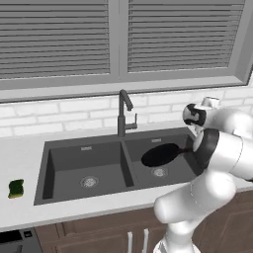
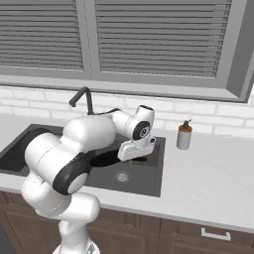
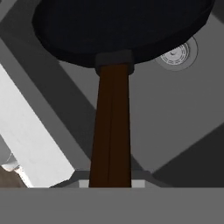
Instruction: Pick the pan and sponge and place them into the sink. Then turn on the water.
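Pincer [image 2: 140, 158] grips pan [image 1: 160, 154] by its handle, above sink [image 1: 89, 163].

The pan [image 3: 122, 26], at the top of the hand view, looks matt black, with a smooth dark brown handle like stained wood. The sink [image 1: 64, 168] has a dull dark grey finish like stone composite; its round drains shine like metal. The faucet [image 1: 123, 111] is dark and faintly glossy. The worktop [image 2: 213, 173] is smooth, pale and matt. At the left edge of the left base view, the sponge [image 1: 16, 188] looks soft and rough.
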